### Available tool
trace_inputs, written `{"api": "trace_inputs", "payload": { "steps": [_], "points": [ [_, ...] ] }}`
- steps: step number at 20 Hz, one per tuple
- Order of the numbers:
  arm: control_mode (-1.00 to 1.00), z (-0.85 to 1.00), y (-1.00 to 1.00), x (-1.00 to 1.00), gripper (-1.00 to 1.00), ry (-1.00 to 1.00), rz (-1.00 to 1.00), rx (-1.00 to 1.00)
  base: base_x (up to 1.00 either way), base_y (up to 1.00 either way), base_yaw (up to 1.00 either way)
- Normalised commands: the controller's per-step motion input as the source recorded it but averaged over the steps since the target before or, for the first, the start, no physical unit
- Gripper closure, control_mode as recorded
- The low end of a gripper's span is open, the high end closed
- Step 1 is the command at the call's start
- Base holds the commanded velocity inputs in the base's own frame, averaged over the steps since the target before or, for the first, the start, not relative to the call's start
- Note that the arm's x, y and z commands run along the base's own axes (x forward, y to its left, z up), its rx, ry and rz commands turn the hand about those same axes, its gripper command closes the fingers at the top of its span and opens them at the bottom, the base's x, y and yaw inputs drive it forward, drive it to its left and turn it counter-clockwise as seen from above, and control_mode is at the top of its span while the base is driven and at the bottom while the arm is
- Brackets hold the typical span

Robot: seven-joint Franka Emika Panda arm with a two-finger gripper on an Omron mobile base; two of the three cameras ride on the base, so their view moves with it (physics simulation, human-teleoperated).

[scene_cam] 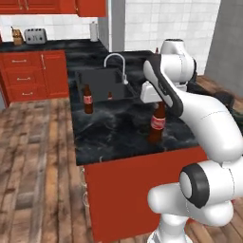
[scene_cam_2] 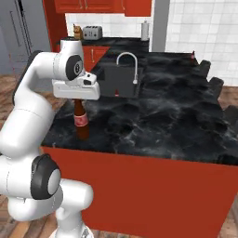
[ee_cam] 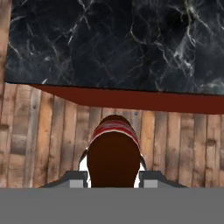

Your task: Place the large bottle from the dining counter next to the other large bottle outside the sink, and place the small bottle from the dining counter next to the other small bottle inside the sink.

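My gripper (scene_cam: 160,105) is shut on the neck of a large brown bottle with a red label (scene_cam: 157,124), upright near the front edge of the black marble counter (scene_cam: 114,133). Its base does not touch the slab. From the right the bottle (scene_cam_2: 82,122) hangs under the gripper (scene_cam_2: 79,101). In the hand view the bottle (ee_cam: 113,148) sits between the fingers (ee_cam: 151,178), with the gripper (ee_cam: 113,177) over the wooden floor, short of the counter edge. Another large bottle (scene_cam: 88,99) stands in front of the black sink (scene_cam: 97,81), near its front left corner. A small bottle (scene_cam: 110,95) stands inside the basin near the silver tap (scene_cam: 117,60).
Black stools (scene_cam_2: 216,86) line the counter's right side. Behind lie red cabinets (scene_cam: 33,73) under a counter with a toaster (scene_cam: 34,35) and a paper towel roll (scene_cam: 94,31). Wooden floor (scene_cam: 33,156) spreads to the left of the island.
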Motion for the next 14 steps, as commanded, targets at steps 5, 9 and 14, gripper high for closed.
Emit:
{"api": "trace_inputs", "payload": {
  "steps": [5,9,14],
  "points": [
    [1.00,0.00,0.00,0.00,1.00,0.00,0.00,0.00,0.14,1.00,-0.31],
    [1.00,0.00,0.00,0.00,1.00,0.00,0.00,0.00,0.47,0.93,-0.26],
    [1.00,0.00,0.00,0.00,1.00,0.00,0.00,0.00,0.70,0.62,-0.09]
  ]
}}
